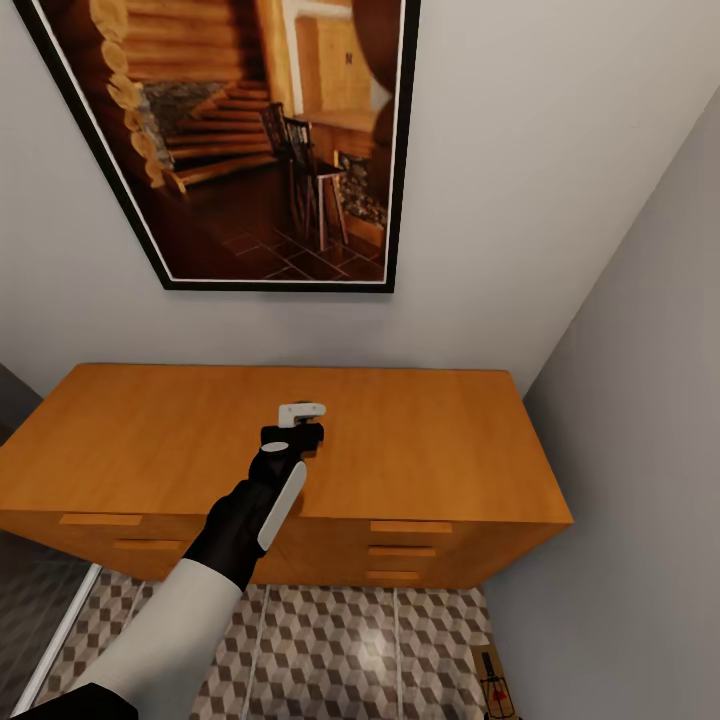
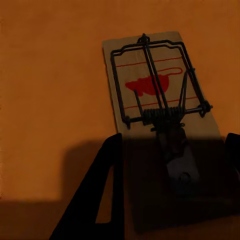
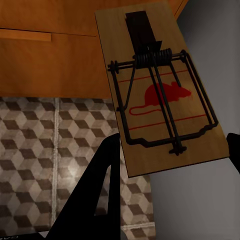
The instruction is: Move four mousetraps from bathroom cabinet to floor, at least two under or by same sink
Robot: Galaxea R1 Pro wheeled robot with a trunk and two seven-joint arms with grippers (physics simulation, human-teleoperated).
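Two mousetraps are in play. One mousetrap (image 2: 157, 90) lies on the cabinet's worktop (image 1: 430, 440) between the fingers of the left tool (image 1: 300, 425), which are spread wide, not yet closed. A second mousetrap (image 3: 160, 85) is held in the right tool (image 3: 172, 165), above the tiled floor (image 3: 50, 150); in the head view it (image 1: 496, 685) appears at the lower edge. Closing the left tool is judged next.

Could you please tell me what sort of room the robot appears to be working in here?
Probably a corner of a home bathroom or hallway: cube-patterned floor tiles, a wooden drawer cabinet against pale walls, and a large framed picture above it.
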